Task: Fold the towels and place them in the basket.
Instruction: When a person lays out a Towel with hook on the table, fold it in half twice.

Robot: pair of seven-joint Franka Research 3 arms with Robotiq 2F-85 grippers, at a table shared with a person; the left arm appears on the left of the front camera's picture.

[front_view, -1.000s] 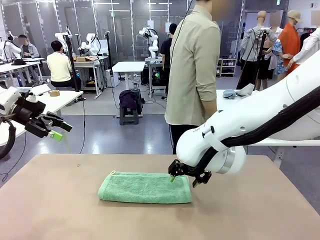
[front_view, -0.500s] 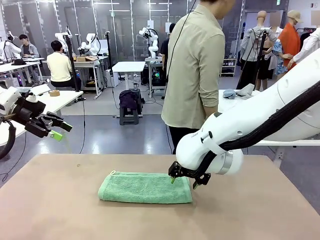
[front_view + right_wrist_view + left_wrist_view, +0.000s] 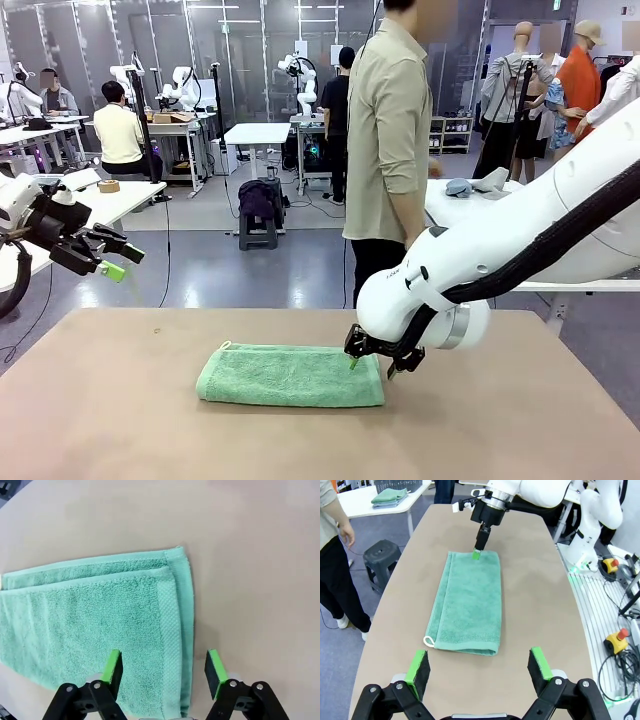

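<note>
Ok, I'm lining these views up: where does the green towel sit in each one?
Front view: the green towel lies mid-table, long side across the picture.
Left wrist view: the green towel runs up the middle, small loop at its near corner.
Right wrist view: the green towel spreads over the left, hemmed end near centre.
Shared landmark: the right gripper, open above that hemmed end.

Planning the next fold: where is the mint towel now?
Front view: the mint towel lies folded midway across the table, right end under the right gripper.
</note>
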